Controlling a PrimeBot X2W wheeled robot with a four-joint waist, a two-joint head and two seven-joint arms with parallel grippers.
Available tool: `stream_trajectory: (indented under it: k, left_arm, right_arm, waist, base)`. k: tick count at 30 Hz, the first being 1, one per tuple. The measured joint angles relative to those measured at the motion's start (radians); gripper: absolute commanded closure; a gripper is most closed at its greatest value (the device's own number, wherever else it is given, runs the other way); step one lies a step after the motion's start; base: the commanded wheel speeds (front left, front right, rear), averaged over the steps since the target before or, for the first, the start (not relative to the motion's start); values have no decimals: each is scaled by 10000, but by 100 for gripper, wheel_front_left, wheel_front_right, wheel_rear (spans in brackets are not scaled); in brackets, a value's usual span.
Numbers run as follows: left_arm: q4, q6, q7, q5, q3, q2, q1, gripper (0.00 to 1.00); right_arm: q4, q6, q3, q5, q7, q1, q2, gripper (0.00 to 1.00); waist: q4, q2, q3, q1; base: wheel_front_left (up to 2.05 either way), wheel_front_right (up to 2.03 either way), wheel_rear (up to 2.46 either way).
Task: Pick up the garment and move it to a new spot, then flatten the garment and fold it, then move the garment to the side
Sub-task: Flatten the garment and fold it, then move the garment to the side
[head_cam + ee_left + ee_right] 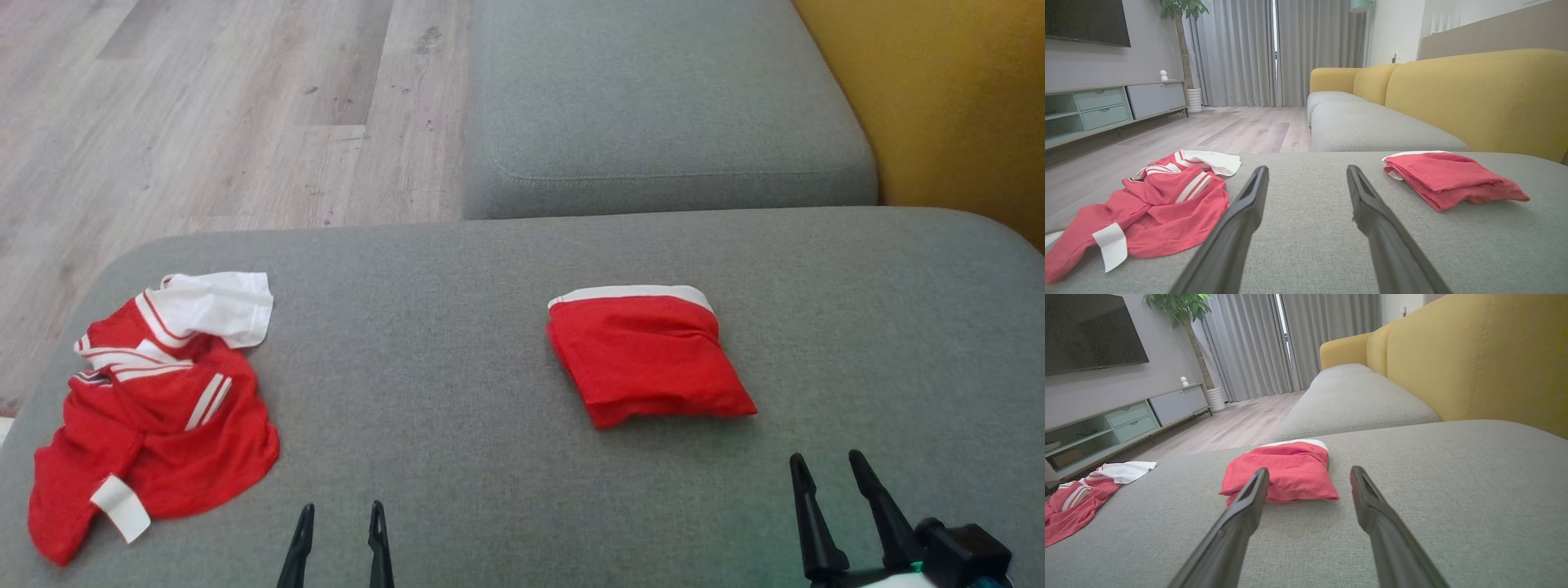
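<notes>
**Q:** What lies furthest left?
**A:** A crumpled shirt (155, 408), red with white stripes and one white sleeve. It sits in a loose heap near the left edge of a wide grey cushion (457, 327). Beyond that edge is pale wooden floor (204, 106).

**Q:** What comes next?
**A:** The left gripper (343, 506), low at the bottom of the head view, just right of the shirt and not touching it. Its two dark fingers are spread apart with nothing between them, above bare grey fabric.

**Q:** And in the middle?
**A:** A folded garment (649, 359), red with a white band along its far edge. It lies flat on the cushion as a thick, tidy packet, well apart from the shirt.

**Q:** What is on the right?
**A:** The right gripper (826, 456), near the folded garment's closest right corner, with a strip of cushion between them. Its fingers are also spread wide and hold nothing. Farther back is a second grey cushion (653, 106), and at the far right a yellow backrest (955, 98).
</notes>
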Motion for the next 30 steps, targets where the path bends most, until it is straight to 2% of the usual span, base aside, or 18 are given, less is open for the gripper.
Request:
stream_trajectory:
  k: [19, 30]
  left_arm:
    - [17, -100, 0, 2, -2, -35, 1, 0]
    - [19, -278, 0, 73, -173, -42, -70, 0]
  right_arm:
    - [56, 0, -25, 2, 0, 0, 61, 0]
    - [403, 0, 230, 307, 6, -207, -10, 0]
  waist:
    - [-60, 0, 44, 0]
    - [90, 0, 821, 0]
  base:
    - [0, 0, 0]
    - [0, 0, 0]
